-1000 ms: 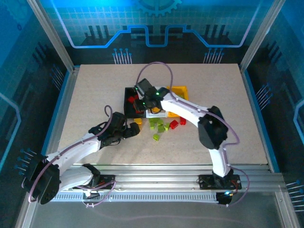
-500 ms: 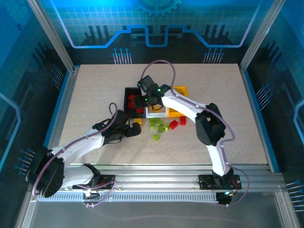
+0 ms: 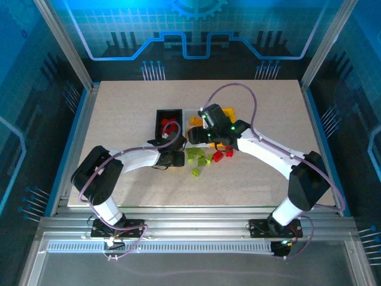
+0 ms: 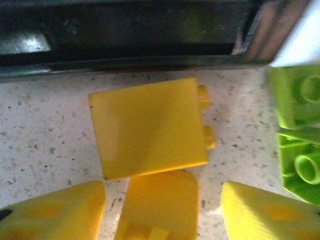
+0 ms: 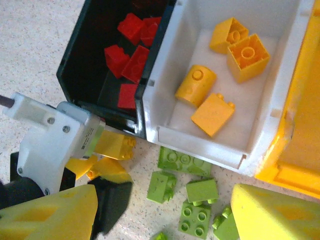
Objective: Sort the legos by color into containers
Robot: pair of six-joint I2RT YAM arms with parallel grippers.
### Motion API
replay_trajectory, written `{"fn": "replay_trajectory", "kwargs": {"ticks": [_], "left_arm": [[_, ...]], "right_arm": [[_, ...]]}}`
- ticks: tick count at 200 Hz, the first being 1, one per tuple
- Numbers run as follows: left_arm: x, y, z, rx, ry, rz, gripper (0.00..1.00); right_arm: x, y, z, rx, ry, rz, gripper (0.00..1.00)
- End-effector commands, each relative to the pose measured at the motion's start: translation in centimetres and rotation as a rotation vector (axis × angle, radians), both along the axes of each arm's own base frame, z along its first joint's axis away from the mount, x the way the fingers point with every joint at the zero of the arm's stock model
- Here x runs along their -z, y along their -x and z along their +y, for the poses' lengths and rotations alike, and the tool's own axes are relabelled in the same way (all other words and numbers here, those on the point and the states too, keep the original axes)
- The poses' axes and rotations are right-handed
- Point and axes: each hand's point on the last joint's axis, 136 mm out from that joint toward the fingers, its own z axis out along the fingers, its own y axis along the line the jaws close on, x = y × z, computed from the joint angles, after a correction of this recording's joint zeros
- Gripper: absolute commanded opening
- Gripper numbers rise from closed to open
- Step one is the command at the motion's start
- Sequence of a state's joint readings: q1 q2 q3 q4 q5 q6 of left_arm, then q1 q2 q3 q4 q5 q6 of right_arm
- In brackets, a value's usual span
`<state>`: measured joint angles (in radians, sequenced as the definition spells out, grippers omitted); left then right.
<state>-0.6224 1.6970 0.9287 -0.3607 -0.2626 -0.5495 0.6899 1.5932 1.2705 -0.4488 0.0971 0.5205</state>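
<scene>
Two yellow bricks lie on the table just in front of the black bin [image 4: 125,30]. The larger yellow brick [image 4: 150,127] rests on its side. The smaller yellow brick [image 4: 157,205] sits between the spread fingers of my left gripper [image 4: 160,212], with a gap on each side. My right gripper [image 5: 160,215] hangs open over several lime green legos [image 5: 192,205], holding nothing. Red bricks [image 5: 132,47] lie in the black bin [image 5: 80,60] and yellow ones [image 5: 215,112] in the white bin [image 5: 165,85]. The yellow bin [image 5: 300,125] stands to the right.
Two red bricks [image 3: 223,154] and one stray green brick [image 3: 195,172] lie on the table near the green pile [image 3: 200,157]. My left gripper [image 3: 172,158] and right gripper [image 3: 197,136] are close together by the bins' front edges. Open tabletop [image 3: 119,113] surrounds the cluster.
My left gripper has reached right to the yellow bricks beside the black bin. My right gripper has moved right, from over the black bin to the white bin's front edge.
</scene>
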Motion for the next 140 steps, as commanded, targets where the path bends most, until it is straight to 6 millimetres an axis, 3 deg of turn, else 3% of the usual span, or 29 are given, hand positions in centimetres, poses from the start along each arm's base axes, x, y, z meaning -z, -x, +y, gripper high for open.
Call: {"fn": "replay_trajectory", "kwargs": {"ticks": [1,44,75,112,140], "left_arm": [[-0.3,-0.6,-0.2,0.021,-0.047,-0.02,0.52],[-0.6,0.9,-1.0,0.057,-0.08,-0.01,0.36],[-3.9,1.0,-2.8,0.079,-0.004,-0.06,0.3],[-11.3,-3.7,-6.9,0.105,0.141,-0.189,0.29],[-12.6,-8.7,-8.6,0.078,0.177,-0.224,0.28]], "right_arm": [[-1.3,-0.3,-1.1,0.047,-0.024,-0.033,0.72],[-1.2,-0.8,-3.1,0.107,-0.022,-0.029,0.72],[-1.1,-0.5,-5.1,0.154,-0.012,-0.036,0.71],[0.1,0.5,-8.2,0.228,-0.004,-0.015,0.71],[1.0,1.6,-9.8,0.258,0.011,0.004,0.71]]}}
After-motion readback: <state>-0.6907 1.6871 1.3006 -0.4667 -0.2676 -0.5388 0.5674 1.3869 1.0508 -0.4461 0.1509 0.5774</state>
